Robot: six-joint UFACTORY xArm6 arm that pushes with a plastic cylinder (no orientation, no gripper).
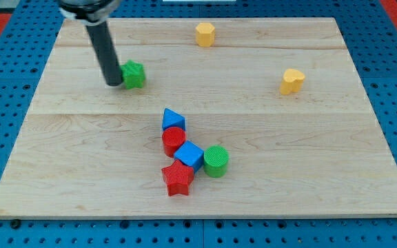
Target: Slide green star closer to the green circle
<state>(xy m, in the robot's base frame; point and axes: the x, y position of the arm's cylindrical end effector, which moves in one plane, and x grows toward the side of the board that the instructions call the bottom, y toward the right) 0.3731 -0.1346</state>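
Observation:
The green star lies on the wooden board at the upper left. My tip stands right against the star's left side. The green circle lies near the board's middle bottom, well down and to the right of the star. It touches a blue cube.
A blue triangle, a red circle and a red star cluster with the blue cube beside the green circle. A yellow hexagon lies at the top. A yellow heart lies at the right.

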